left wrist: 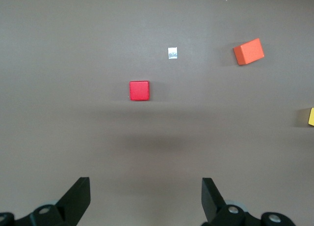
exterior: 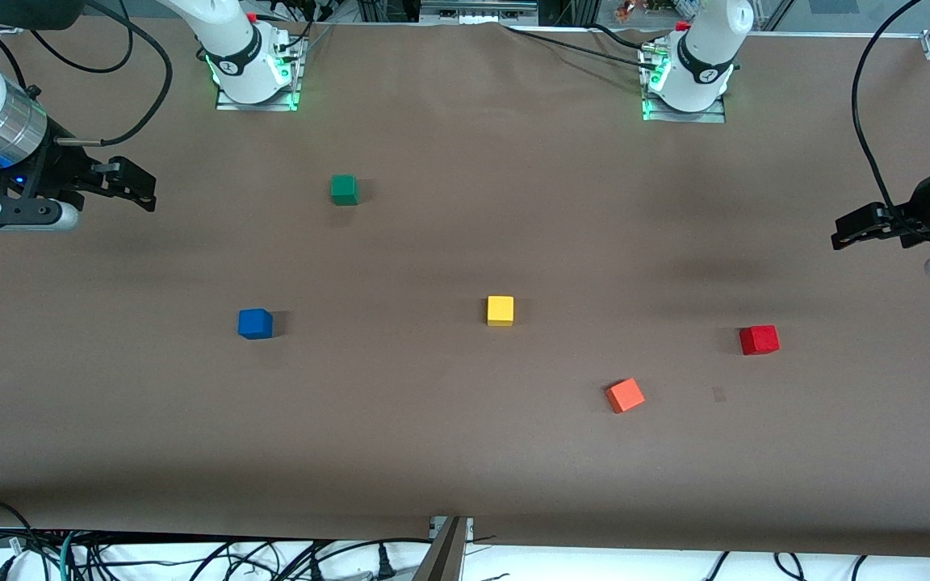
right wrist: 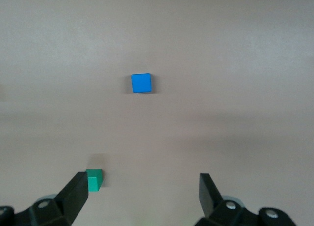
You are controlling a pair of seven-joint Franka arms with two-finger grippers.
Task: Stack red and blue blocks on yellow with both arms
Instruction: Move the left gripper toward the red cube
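The yellow cube (exterior: 500,311) sits alone on the brown table near its middle, and its edge shows in the left wrist view (left wrist: 311,116). The red block (exterior: 759,340) (left wrist: 139,90) lies toward the left arm's end. The blue block (exterior: 255,323) (right wrist: 141,82) lies toward the right arm's end. My left gripper (exterior: 843,232) (left wrist: 146,196) hovers open over bare table at the left arm's end, holding nothing. Over the right arm's end, my right gripper (exterior: 144,192) (right wrist: 143,194) also hangs open and empty. No block touches another.
An orange cube (exterior: 625,395) (left wrist: 248,51) lies between yellow and red, nearer the front camera. A green cube (exterior: 344,190) (right wrist: 94,180) sits farther from the camera than the blue one. A small pale patch (exterior: 718,394) (left wrist: 172,53) marks the cloth beside the red block.
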